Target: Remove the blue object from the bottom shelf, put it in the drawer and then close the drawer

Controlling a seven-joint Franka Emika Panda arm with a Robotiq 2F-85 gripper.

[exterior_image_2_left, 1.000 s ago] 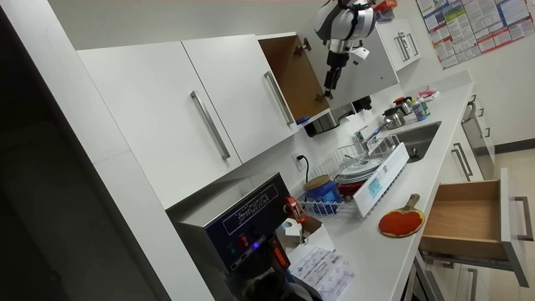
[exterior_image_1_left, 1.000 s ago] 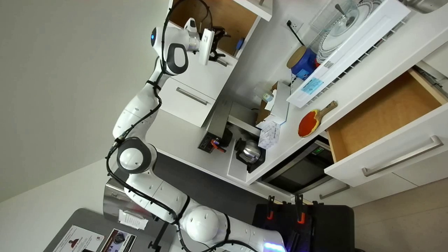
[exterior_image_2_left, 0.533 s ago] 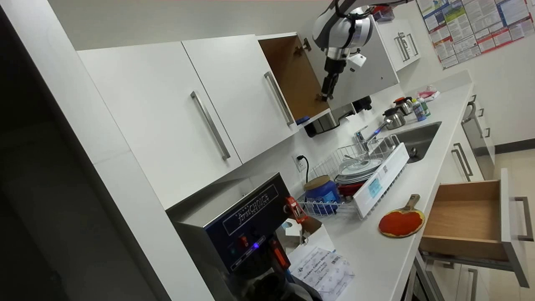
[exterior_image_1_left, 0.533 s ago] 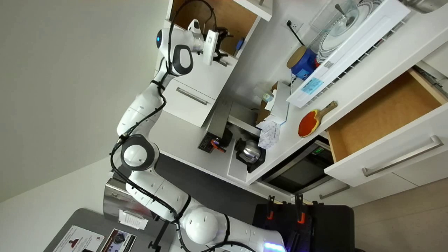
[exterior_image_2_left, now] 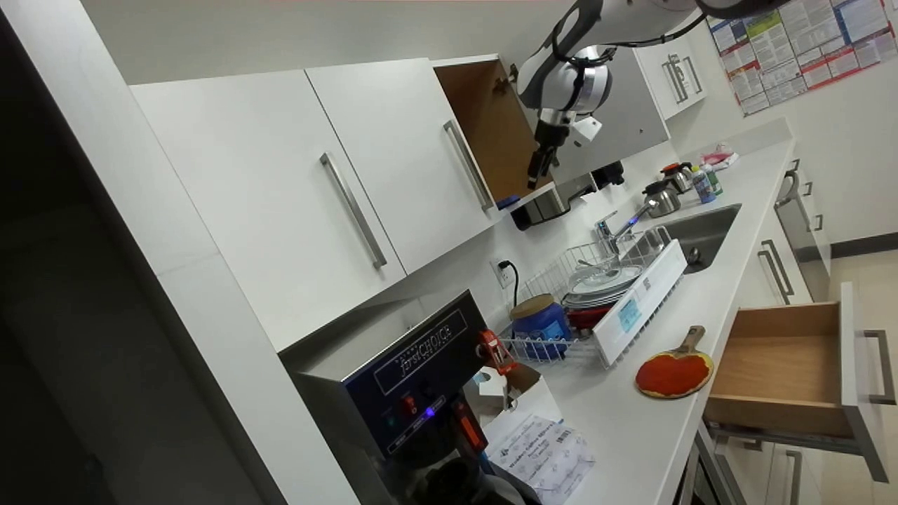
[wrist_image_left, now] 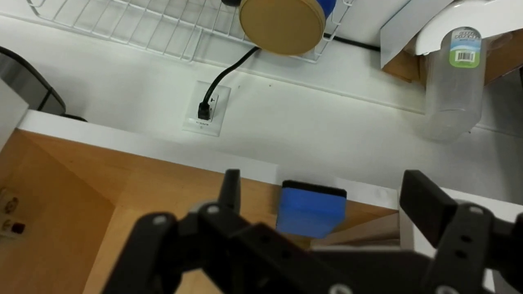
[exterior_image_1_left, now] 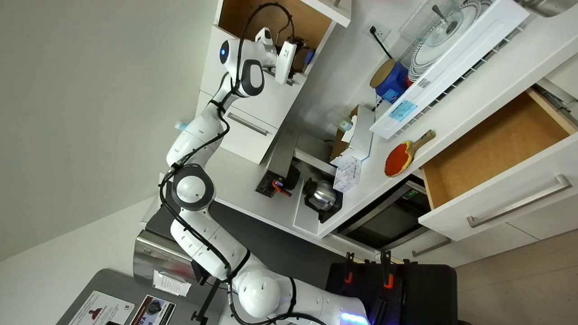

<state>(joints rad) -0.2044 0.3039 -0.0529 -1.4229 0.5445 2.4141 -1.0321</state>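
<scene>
Wrist view, lower half: your gripper point(wrist_image_left: 322, 190) stands spread, black fingers point(wrist_image_left: 425, 204) left and right of the blue object point(wrist_image_left: 312, 212), which shows in the gap, clear of both. It lies at the bottom of the open cabinet point(wrist_image_left: 163, 179), by the white edge, dark strip uppermost in that picture. The exterior views give you less of it: a small blue patch above the middle of each frame. In an exterior view, top centre, your hand's own white housing point(exterior_image_1_left: 285, 62) stands in front of most of the gripper. What both exterior views add is the drawer point(exterior_image_1_left: 496, 140), right side of each frame, pulled out, pale wood bottom in sight.

Surface: white counter point(exterior_image_2_left: 624, 435), rising from lower middle toward upper right in an exterior view. On it you have a red paddle point(exterior_image_2_left: 673, 375) near the drawer; farther up the frame, stacked plates point(exterior_image_2_left: 605, 282) and a blue jar point(exterior_image_2_left: 544, 327) (its tan lid point(wrist_image_left: 282, 26) looms large along the top of your wrist view). Room: in an exterior view, wall charts point(exterior_image_2_left: 807, 49) upper right and a machine point(exterior_image_2_left: 421, 351) lettered "first CHOICE" lower middle; beige floor point(exterior_image_2_left: 873, 270) along the right edge.
</scene>
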